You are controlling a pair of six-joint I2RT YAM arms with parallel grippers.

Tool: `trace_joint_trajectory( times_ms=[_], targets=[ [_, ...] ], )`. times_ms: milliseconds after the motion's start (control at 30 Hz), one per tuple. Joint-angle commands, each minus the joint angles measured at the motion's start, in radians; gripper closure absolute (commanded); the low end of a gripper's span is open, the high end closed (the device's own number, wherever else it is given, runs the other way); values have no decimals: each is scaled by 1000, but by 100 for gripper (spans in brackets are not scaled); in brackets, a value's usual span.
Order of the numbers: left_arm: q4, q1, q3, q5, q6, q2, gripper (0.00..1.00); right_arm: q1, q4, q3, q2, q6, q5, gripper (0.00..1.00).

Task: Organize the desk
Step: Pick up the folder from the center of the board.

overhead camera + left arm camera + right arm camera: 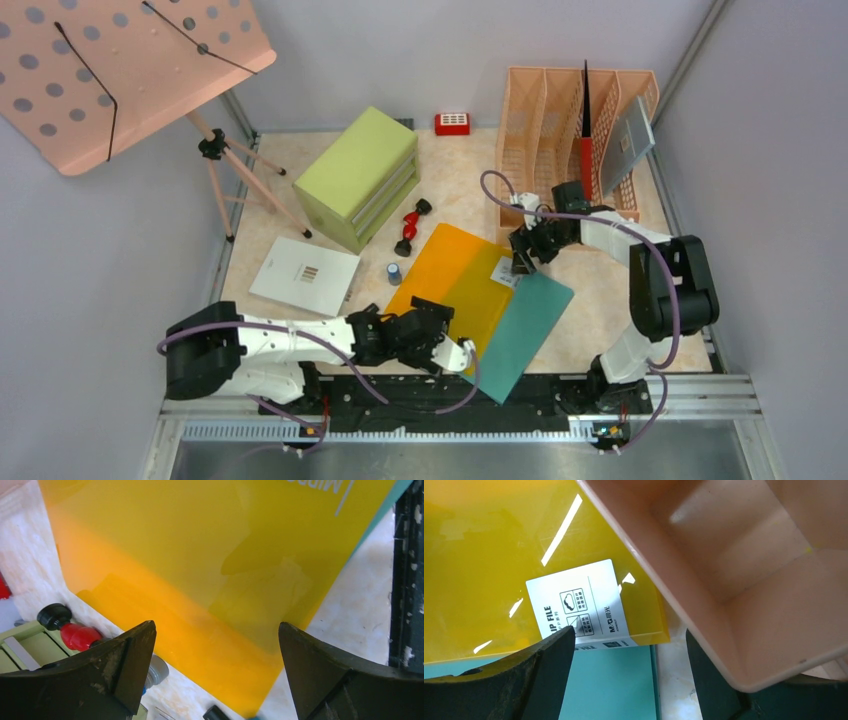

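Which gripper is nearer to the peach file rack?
Right. The right gripper hovers beside the near left corner of the peach file rack. The left gripper is far from it, at the near edge of the yellow folder.

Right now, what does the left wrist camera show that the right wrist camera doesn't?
Only the left wrist view shows a red and black object, a corner of the green drawer cabinet and the black front rail. Only the right wrist view shows the peach file rack. Both show the yellow folder lying over a teal folder on the marble desk. Each view also shows its own arm's gripper open, the left gripper and the right gripper.
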State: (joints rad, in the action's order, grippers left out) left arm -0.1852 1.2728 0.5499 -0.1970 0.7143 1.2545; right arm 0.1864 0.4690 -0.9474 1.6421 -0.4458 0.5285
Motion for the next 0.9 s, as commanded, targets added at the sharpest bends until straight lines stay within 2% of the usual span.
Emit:
trace_joint_trajectory(
  times_ms=[0,367,567,867],
  targets=[
    [88,12,-21,-26,14,31,2,-6,-58,4,27,-67,73,20],
    [-1,22,27,-102,-14,-15,2,-6,37,-20,50,-155,257,23],
    [-24,22,34,-151,-2,-75,2,-7,28,-11,21,-138,205,25],
    [-211,22,79,20,-78,-175,2,-7,17,-11,-3,-99,166,25]
  ],
)
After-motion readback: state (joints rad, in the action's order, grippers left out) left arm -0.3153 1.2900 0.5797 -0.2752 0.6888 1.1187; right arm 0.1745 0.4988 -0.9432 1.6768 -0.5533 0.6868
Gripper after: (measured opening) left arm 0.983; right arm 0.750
